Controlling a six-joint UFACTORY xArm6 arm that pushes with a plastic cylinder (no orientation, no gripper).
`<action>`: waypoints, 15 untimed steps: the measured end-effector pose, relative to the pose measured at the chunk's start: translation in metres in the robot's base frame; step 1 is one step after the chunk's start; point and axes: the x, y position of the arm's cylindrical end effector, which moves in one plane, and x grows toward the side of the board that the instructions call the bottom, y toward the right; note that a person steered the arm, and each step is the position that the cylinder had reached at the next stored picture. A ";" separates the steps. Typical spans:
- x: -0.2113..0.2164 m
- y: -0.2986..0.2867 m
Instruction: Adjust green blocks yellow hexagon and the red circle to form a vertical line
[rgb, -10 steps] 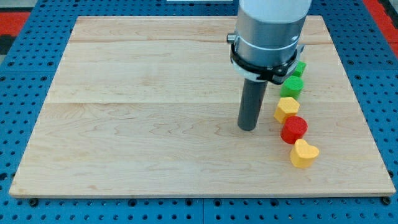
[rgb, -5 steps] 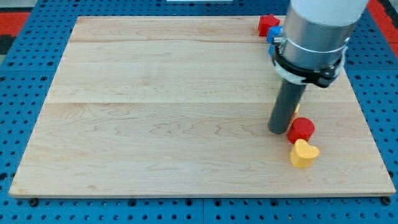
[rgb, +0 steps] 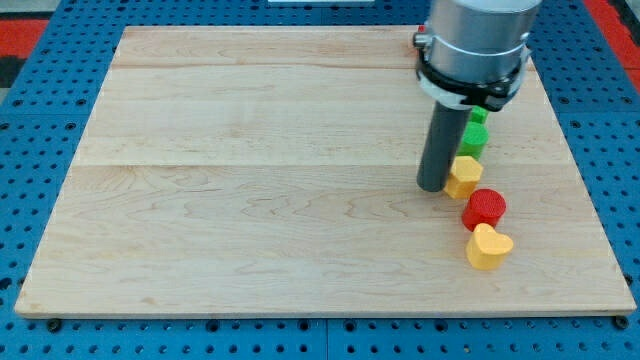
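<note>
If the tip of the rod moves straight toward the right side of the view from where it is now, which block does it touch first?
Most likely the yellow hexagon: my tip sits just off its left edge, perhaps already touching.

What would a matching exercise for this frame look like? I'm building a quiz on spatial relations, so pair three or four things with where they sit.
Things:
1. my tip
2. yellow hexagon
3. red circle
4. yellow heart

Places:
A. nearest the view's bottom, just below the red circle
B. between the yellow hexagon and the yellow heart
C. on the board at the yellow hexagon's left side
D. just below the green block, right of the rod's end

Pairs: 1-C, 2-D, 3-B, 4-A
</note>
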 end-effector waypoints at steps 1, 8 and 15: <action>-0.008 0.027; -0.082 -0.010; -0.089 0.032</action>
